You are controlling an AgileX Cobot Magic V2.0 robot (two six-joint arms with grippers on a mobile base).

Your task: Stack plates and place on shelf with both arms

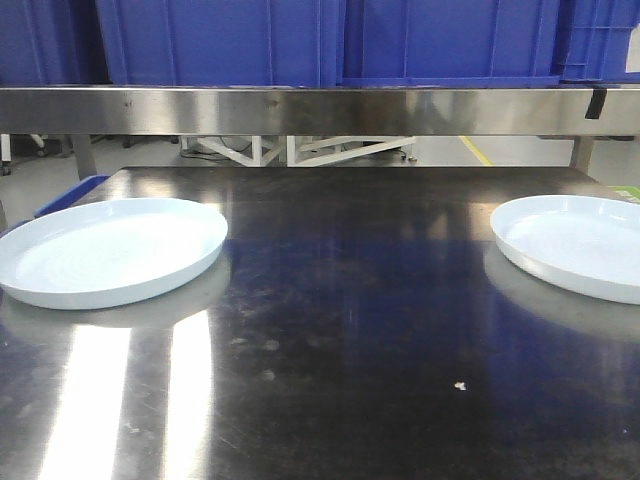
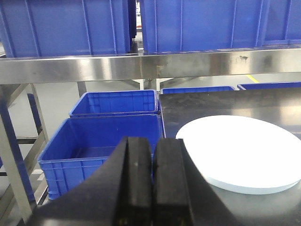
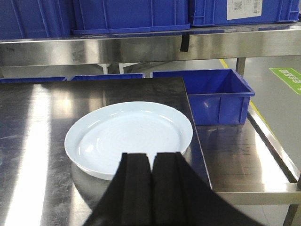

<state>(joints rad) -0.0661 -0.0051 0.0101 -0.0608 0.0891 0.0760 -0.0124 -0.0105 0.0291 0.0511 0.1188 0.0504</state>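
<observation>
- The left plate (image 1: 110, 250) and right plate (image 1: 575, 245) lay flat, well apart, on the dark counter (image 1: 350, 330).
- The steel shelf (image 1: 320, 110) ran along the far side, blue crates (image 1: 220, 40) on it.
- Left claw (image 2: 153, 143) and right claw (image 3: 151, 159) were clenched, empty.

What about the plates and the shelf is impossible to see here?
Front view: the right plate is cut off by the picture edge.
Left wrist view: glare washes out the inside of the left plate.
Right wrist view: the right fingers hide the right plate's near rim.
Front view: the shelf hides its top behind its own rail.
</observation>
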